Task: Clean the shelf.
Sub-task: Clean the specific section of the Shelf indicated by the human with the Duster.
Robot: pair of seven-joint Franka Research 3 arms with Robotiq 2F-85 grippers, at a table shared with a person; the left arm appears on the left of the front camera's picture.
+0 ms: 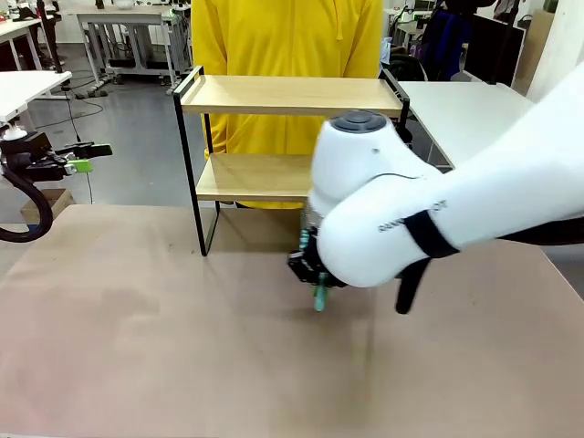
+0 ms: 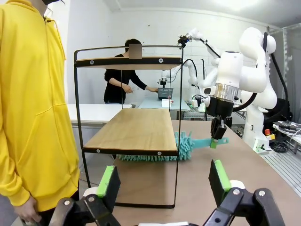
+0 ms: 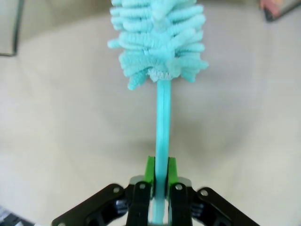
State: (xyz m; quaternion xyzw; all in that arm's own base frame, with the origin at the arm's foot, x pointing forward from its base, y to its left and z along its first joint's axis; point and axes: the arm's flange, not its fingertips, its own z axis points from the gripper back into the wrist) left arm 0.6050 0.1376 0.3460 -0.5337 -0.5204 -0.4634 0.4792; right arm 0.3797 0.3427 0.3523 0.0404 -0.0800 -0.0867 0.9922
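A small two-tier shelf (image 1: 290, 94) stands on a brown table (image 1: 137, 347), towards the far side. It has two pale wooden boards in a thin black metal frame. Both boards look bare. A person in a yellow hooded top (image 1: 287, 36) stands just behind it.

The right gripper (image 3: 160, 170) reaches in from the right and hangs low over the table in front of the shelf. Its green pads are pressed together on the thin turquoise handle of a fluffy duster (image 3: 160, 42). In the left wrist view, the duster's soft head lies along the lower board's edge, just beneath it. Whether the fibres touch the wood cannot be told.

The left gripper (image 2: 163, 181) waits well off to the left side of the shelf. Its jaws are spread wide and hold nothing.

The shelf appears light and rigid, with smooth hard boards. With so slender a frame it would probably slide or rock under a firm sideways push, so gentle strokes suit it. If it needs steadying, a black upright or a raised side rail looks like the best place to grip, since the bars are narrow enough for the jaws. The duster seems very light, its head soft and yielding. Its slim handle may flex, so the grip near the handle's end gives reach but little pressing force.
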